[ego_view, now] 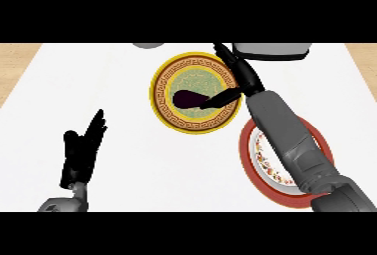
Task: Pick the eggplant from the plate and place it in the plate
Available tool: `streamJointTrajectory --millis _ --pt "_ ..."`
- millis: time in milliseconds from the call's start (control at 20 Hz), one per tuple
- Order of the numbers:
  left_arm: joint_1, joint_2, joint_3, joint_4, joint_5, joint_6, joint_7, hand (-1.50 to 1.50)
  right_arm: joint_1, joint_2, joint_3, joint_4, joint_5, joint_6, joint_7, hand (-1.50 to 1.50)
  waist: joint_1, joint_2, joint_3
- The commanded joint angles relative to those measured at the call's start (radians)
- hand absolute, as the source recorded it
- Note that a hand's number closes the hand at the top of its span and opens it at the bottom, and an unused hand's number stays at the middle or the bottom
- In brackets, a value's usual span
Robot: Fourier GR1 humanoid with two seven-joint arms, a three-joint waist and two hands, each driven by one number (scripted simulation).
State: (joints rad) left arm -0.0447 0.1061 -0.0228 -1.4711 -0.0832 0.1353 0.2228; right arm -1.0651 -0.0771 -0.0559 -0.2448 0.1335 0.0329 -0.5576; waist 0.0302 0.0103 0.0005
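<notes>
Counter (110, 99): white, bearing two plates.
Red-rimmed plate (318, 144): near right, partly under the right forearm.
Yellow-rimmed plate (193, 74): farther back, holding the eggplant.
Left hand (83, 149): fingers straight, resting at lower left.
Right hand (230, 95): fingers extended, touching the eggplant's right end.
Eggplant (190, 98): long axis left-right, bulb leftward, at plate centre.

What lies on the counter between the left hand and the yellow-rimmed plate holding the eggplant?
Nothing: in the head view, bare white counter separates the left hand from the yellow-rimmed plate with the eggplant.
</notes>
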Motion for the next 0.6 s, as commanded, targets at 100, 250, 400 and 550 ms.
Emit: streamJointTrajectory --millis 100,250,400,550 --pt "-0.027 0.016 0.014 -0.016 0.014 -0.024 0.050 0.00 0.005 0.060 0.007 0.054 0.041 -0.125 -0.012 -1.50 0.004 0.002 0.000" --pt "-0.052 -0.022 0.002 0.087 -0.022 0.011 -0.038 0.00 -0.016 -0.027 0.009 0.064 0.056 -0.082 0.013 -1.50 -0.002 0.003 0.000" --pt "0.009 -0.013 -0.018 -0.030 -0.015 -0.007 0.025 0.00 -0.008 0.007 -0.006 0.079 0.053 -0.118 -0.003 -1.50 0.009 0.003 0.000" --pt "0.030 -0.020 -0.021 -0.060 -0.023 0.006 0.025 0.00 0.044 0.000 0.001 0.084 0.068 -0.131 -0.034 -1.50 0.004 0.001 0.000"
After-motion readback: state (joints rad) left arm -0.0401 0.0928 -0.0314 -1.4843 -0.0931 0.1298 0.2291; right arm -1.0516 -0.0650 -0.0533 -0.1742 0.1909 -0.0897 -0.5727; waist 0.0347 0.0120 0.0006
